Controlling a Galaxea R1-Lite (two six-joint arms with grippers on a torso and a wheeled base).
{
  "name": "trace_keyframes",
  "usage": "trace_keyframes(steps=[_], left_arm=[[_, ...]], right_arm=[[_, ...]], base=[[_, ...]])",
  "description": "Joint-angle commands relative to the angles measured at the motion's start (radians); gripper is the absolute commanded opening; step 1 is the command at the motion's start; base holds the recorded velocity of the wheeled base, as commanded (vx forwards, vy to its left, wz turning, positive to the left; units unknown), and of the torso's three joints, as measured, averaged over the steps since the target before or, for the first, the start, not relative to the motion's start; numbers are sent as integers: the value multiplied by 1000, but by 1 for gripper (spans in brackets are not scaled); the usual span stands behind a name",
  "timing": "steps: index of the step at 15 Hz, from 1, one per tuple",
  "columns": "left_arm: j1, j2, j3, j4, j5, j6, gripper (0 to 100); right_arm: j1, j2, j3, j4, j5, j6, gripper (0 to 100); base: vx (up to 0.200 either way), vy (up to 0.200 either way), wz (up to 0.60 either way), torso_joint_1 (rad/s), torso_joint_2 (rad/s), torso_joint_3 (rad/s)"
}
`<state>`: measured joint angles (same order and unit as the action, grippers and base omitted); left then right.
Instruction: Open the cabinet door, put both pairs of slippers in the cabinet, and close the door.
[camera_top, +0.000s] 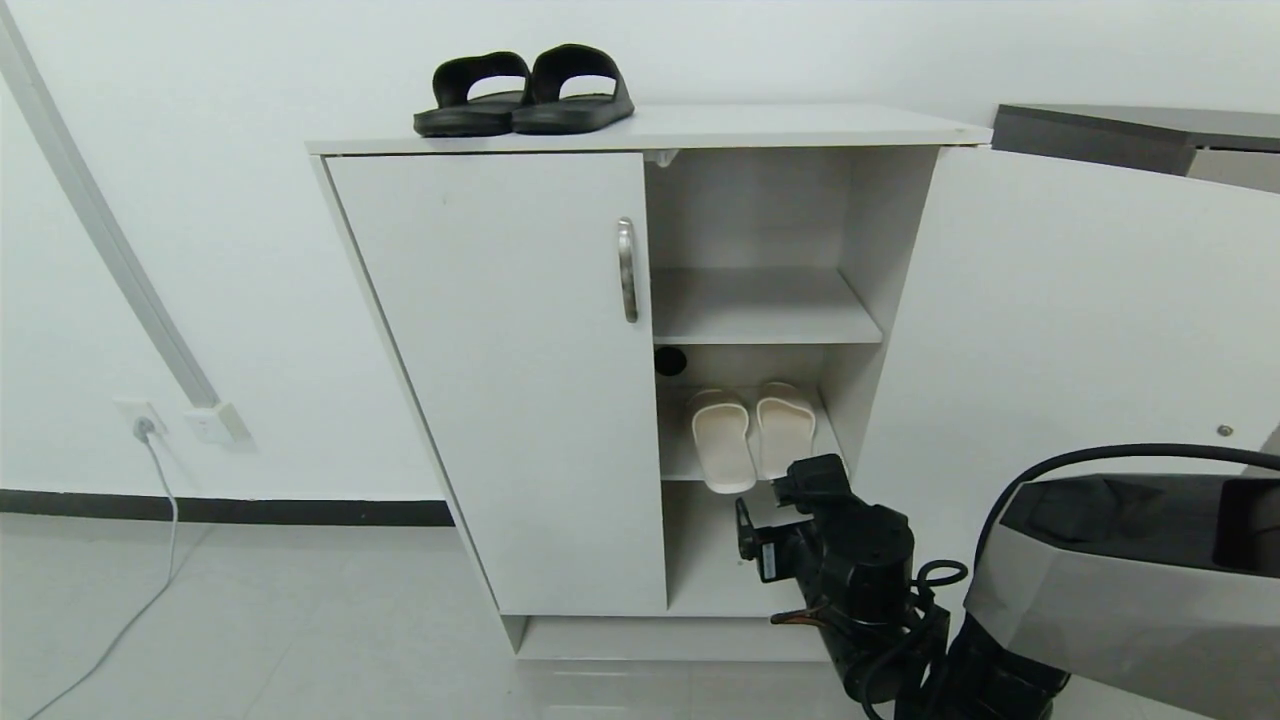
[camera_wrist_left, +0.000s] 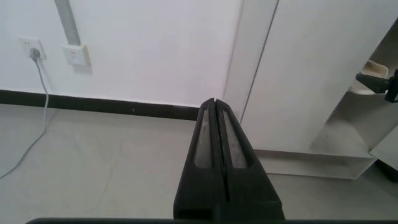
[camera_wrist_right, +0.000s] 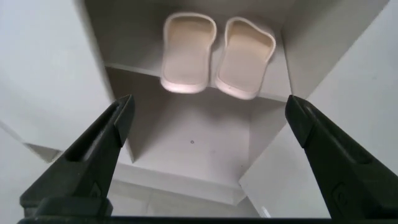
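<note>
Done: white cabinet's right door (camera_top: 1080, 320) open; pair of cream foam slippers (camera_top: 722, 440) shelved just ahead of right gripper (camera_wrist_right: 209, 106), spread wide, empty | Remaining: black rubber slide slippers (camera_top: 575, 110) on cabinet top (camera_top: 800, 125), well above that gripper; door closing | left gripper (camera_wrist_left: 214, 106) pressed shut, empty

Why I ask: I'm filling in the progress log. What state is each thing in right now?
Right door: open wide.
Left door: shut.
White slippers: inside, side by side on the lower shelf.
Black slippers: on top of the cabinet, not yet inside.
Left gripper: jaws shut, empty.
Right gripper: jaws open, empty.
</note>
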<state>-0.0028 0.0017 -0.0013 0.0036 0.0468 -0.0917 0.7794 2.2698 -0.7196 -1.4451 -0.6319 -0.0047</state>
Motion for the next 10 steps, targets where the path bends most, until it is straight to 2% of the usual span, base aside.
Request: trace_keyframes(steps=[1,10], left_arm=[[0,1,0,-1,1,0,0],[0,0,0,-1,1,0,0]], right_arm=[[3,4,0,-1,0,-1,100],[-3,16,-1,-1,0,-1,100]], base=[[0,200,0,17,2,-7],[0,200,0,1,1,5]])
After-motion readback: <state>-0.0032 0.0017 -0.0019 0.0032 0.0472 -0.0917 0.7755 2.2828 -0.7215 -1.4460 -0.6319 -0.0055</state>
